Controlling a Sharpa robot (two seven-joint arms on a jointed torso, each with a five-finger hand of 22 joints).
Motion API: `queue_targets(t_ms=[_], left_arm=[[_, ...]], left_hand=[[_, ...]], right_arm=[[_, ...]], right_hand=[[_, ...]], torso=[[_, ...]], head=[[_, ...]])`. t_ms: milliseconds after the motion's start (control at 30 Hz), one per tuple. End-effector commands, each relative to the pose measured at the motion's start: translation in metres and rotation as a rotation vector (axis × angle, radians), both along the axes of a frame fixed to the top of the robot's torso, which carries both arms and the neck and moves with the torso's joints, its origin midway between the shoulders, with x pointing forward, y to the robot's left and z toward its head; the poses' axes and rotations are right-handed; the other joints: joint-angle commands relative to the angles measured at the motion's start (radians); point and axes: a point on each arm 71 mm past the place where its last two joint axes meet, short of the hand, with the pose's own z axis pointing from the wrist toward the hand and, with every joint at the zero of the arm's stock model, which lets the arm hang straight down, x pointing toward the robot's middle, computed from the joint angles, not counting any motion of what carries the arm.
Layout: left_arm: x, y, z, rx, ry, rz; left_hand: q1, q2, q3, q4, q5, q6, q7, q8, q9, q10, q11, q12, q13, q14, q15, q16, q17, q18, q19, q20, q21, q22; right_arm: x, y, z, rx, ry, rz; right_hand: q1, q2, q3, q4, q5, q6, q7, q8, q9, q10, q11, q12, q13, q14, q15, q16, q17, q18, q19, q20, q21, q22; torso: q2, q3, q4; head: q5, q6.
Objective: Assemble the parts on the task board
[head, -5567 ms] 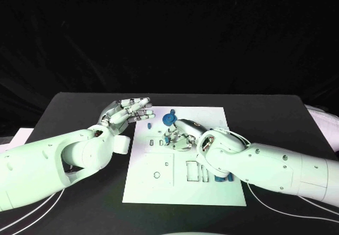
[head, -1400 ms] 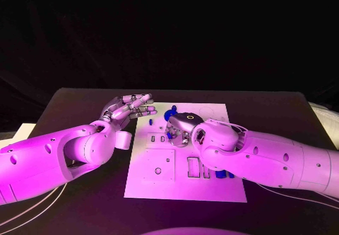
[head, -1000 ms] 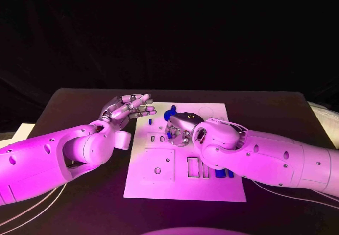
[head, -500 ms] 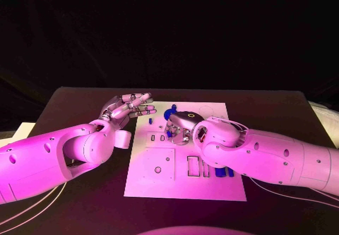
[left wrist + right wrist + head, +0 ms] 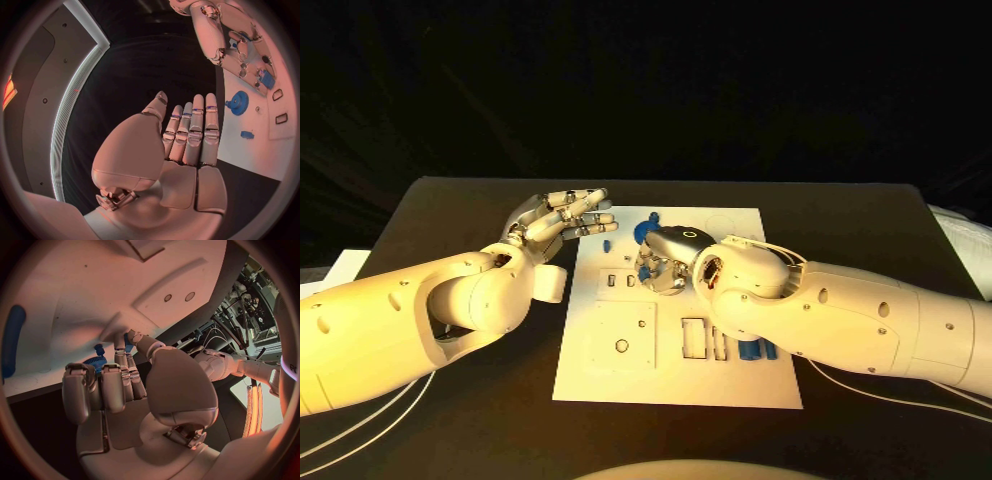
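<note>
Just beyond right robot hand [image 5: 669, 262], blue gear [image 5: 646, 235]

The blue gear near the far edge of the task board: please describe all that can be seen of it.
The blue gear is a small round toothed wheel, plastic by its look, with a raised hub at its centre. It lies on the white task board near the far edge. The right hand is close beside it; whether it touches is unclear. The left hand is apart.

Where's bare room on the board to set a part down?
The near strip of the task board, below the slots, is bare. Its far right corner is free too. The far middle is crowded: right hand, blue gear.
</note>
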Motion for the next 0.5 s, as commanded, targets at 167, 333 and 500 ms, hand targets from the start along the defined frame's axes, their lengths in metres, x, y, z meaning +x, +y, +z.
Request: queue_targets(t_ms=[167, 333, 500], left_arm=[[-0.0005, -0.0018, 0.0011, -0.012, -0.005, -0.016], [-0.0005, -0.0018, 0.0012, -0.012, -0.005, -0.016], [-0.0007, -0.0018, 0.0013, -0.012, -0.005, -0.016]], left_hand=[[0.002, 0.011, -0.002, -0.006, 0.006, 0.003, 0.000, -0.007, -0.001, 0.000, 0.001, -0.002, 0.000, 0.007, -0.003, -0.005, 0.001, 0.011, 0.009, -0.001, -0.004, -0.001], [0.002, 0.011, -0.002, -0.006, 0.006, 0.003, 0.000, -0.007, -0.001, 0.000, 0.001, -0.002, 0.000, 0.007, -0.003, -0.005, 0.001, 0.011, 0.009, -0.001, -0.004, -0.001], [0.002, 0.011, -0.002, -0.006, 0.006, 0.003, 0.000, -0.007, -0.001, 0.000, 0.001, -0.002, 0.000, 0.007, -0.003, -0.005, 0.001, 0.011, 0.009, -0.001, -0.004, -0.001]], right_arm=[[-0.0013, -0.0023, -0.0118, -0.056, 0.049, 0.001], [-0.0015, -0.0016, -0.0127, -0.064, 0.053, 0.001], [-0.0016, -0.0006, -0.0135, -0.074, 0.053, -0.001]], right_hand=[[0.001, -0.007, -0.001, 0.005, -0.003, -0.004, 0.000, 0.000, 0.001, -0.005, 0.003, -0.001, -0.050, 0.052, 0.010, -0.005, -0.004, 0.012, 0.000, 0.010, -0.005, 0.036], [0.002, -0.006, -0.001, 0.005, -0.003, -0.001, -0.001, 0.001, 0.002, -0.003, 0.002, 0.000, -0.052, 0.052, 0.009, -0.005, -0.004, 0.012, 0.000, 0.010, -0.005, 0.035], [0.001, -0.009, -0.004, 0.005, -0.005, -0.001, -0.001, 0.001, 0.002, -0.002, 0.002, 0.000, -0.055, 0.052, 0.009, -0.005, -0.004, 0.012, -0.001, 0.010, -0.005, 0.035]], torso=[[0.000, -0.0001, 0.0004], [0.000, -0.0008, 0.0006], [0.000, -0.0010, 0.0006]], head=[[-0.001, -0.001], [-0.001, -0.001], [0.000, -0.002]])
